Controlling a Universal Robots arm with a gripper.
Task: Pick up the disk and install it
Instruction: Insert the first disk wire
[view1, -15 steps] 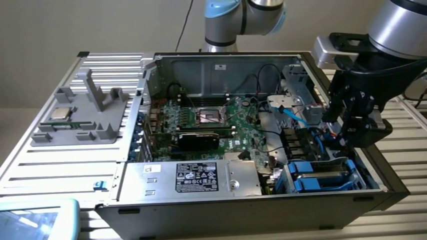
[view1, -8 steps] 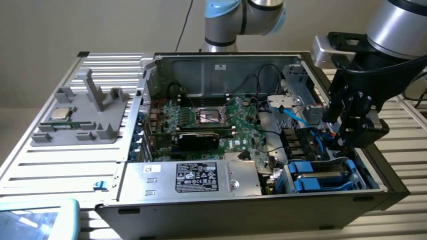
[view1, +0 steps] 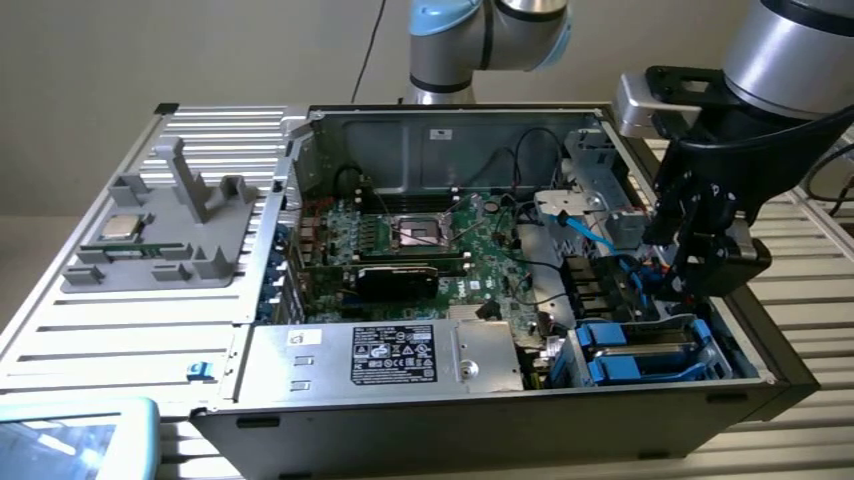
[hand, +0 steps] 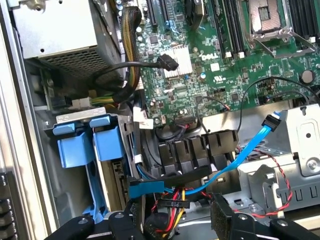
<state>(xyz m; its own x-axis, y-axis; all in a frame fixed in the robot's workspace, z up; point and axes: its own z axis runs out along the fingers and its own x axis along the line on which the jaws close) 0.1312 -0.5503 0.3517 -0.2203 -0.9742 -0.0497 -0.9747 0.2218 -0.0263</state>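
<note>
Blue plastic carriers (view1: 638, 352) stand side by side in the drive bay at the near right corner of the open computer case (view1: 534, 410). A grey metal face shows between them, and no white label can be seen, so I cannot tell which one holds the disk. The wrist view has the same blue carriers (hand: 85, 145) upright in their slots. My gripper (view1: 705, 285) hangs just above and behind that bay, at the exterior view's right. In the wrist view my gripper (hand: 172, 222) is open. Its black fingers (hand: 223, 215) straddle a bundle of cables without gripping anything.
A blue data cable (hand: 240, 155) and red, yellow and black wires (hand: 175, 200) run under the fingers. The green motherboard (view1: 427, 245) fills the case's middle and the silver power-supply box (view1: 387, 355) sits at its front. A grey fixture (view1: 167, 235) with a small CPU chip (view1: 123, 226) stands left.
</note>
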